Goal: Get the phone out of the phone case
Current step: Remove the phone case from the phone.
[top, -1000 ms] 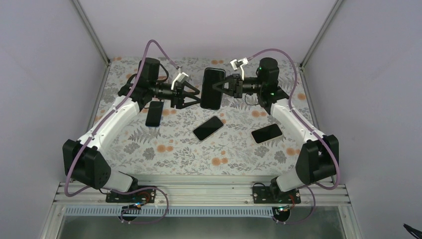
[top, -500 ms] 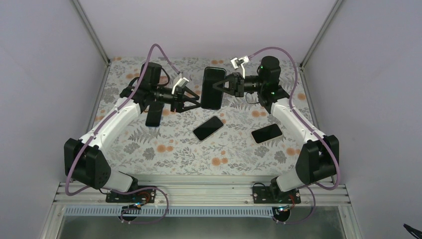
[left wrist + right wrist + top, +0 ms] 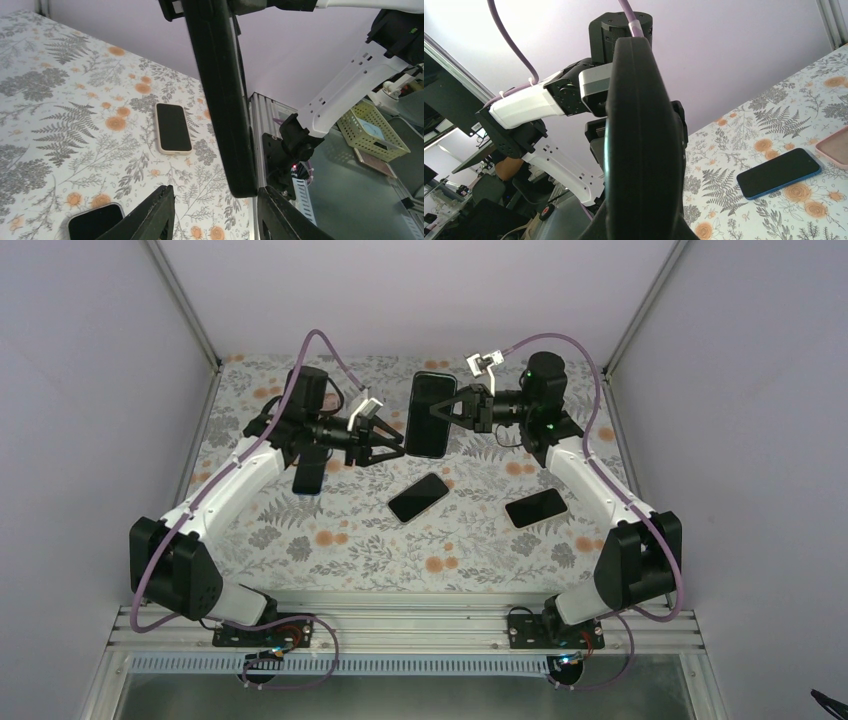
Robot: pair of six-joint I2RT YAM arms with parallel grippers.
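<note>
Phone (image 3: 428, 430) held by R pincer (image 3: 446, 410), 3 more on table (image 3: 480, 550).

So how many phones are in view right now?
4. Held phone, raised between the arms; center phone; right phone; left phone, partly hidden under the left arm.

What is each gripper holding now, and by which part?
The right gripper holds the black cased phone in the air, pinched at the middle of one long edge. The left gripper holds nothing; its jaws are open.
</note>
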